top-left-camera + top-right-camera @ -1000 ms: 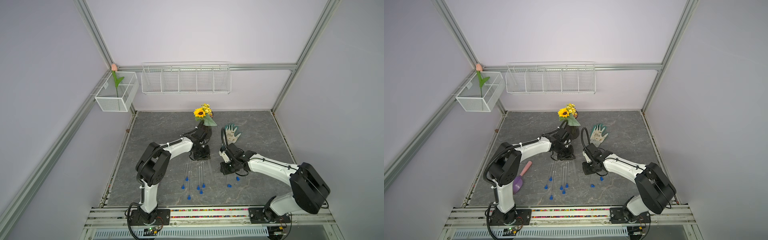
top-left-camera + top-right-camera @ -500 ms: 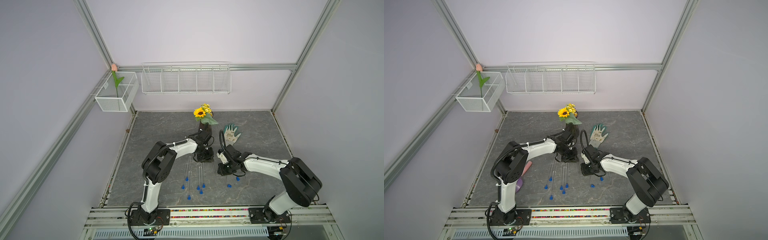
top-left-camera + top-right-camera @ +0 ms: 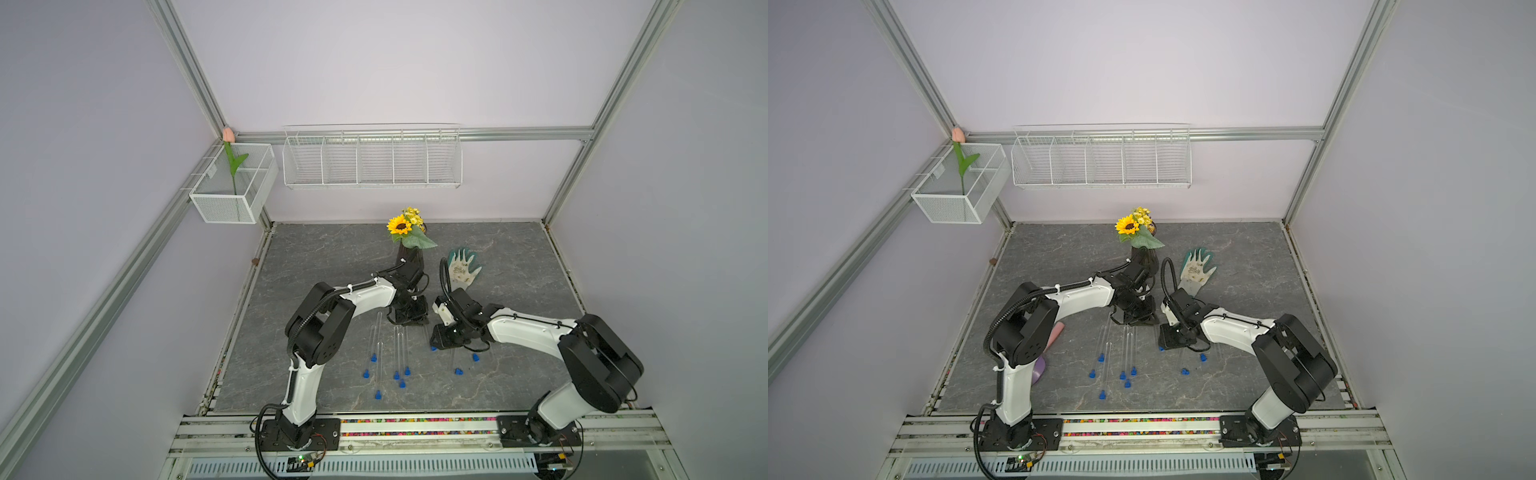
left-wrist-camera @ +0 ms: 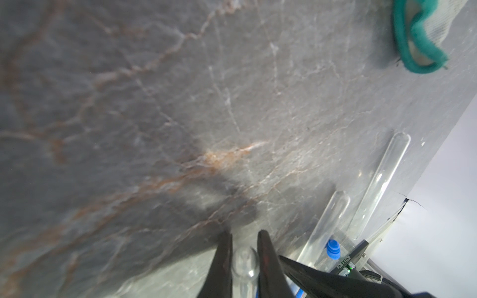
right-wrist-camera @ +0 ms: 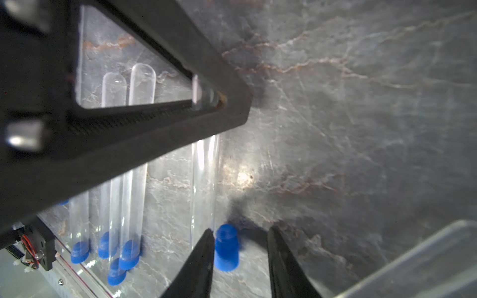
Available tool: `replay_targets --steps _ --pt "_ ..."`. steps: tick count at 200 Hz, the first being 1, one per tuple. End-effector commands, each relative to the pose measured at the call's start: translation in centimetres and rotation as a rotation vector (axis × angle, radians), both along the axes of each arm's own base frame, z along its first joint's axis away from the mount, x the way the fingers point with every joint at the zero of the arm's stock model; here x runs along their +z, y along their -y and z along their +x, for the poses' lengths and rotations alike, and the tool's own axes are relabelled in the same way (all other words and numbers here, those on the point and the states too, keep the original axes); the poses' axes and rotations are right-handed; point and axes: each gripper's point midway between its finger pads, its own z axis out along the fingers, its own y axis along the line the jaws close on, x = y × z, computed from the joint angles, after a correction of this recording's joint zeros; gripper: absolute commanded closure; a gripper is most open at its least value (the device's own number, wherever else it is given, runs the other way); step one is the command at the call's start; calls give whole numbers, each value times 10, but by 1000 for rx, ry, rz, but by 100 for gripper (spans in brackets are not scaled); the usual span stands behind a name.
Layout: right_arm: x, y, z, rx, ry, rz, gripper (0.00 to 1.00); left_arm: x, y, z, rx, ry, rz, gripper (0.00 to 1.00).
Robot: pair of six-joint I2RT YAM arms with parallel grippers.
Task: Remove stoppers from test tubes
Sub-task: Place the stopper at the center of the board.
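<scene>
Left gripper (image 4: 244,233): jaws closed on a tube's (image 4: 244,260) rounded end.
Right gripper (image 5: 242,231): jaws part open, holding nothing; a stopper (image 5: 226,247) lies between them.

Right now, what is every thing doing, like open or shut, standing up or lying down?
Left claw: shut on a test tube.
That test tube: stopper out.
Right claw: open, gripping nothing.
Loose stopper: sitting between the right claw's fingers.
Nearby test tubes: lying flat, stoppers in.
Glove: lying flat.
Sunflowers: standing upright.
</scene>
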Motion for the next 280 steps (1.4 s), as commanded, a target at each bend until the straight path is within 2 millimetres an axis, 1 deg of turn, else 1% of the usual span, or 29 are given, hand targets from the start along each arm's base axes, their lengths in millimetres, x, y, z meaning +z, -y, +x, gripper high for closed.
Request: replay_targets --steps 1,39,78,107,154,189,232,280 --pt "-11 16 -13 -17 -42 -55 61 -7 6 3 3 10 8 91" --pt "2 16 -12 -18 -2 -30 56 -7 6 4 6 10 7 82" --pt "19 21 -12 -28 53 -12 51 -7 8 3 5 8 1 75" --pt "27 26 -13 -31 77 -14 49 -6 9 1 6 6 -2 68" --pt "38 32 -16 -42 111 -10 48 -3 9 0 10 11 -5 62" --pt "46 39 -19 -56 138 -10 48 5 8 0 16 28 -11 58" --pt "56 44 -22 -68 170 5 47 23 5 0 26 66 -28 54" --pt "59 52 -31 -75 166 4 47 46 -1 -1 39 114 -57 50"
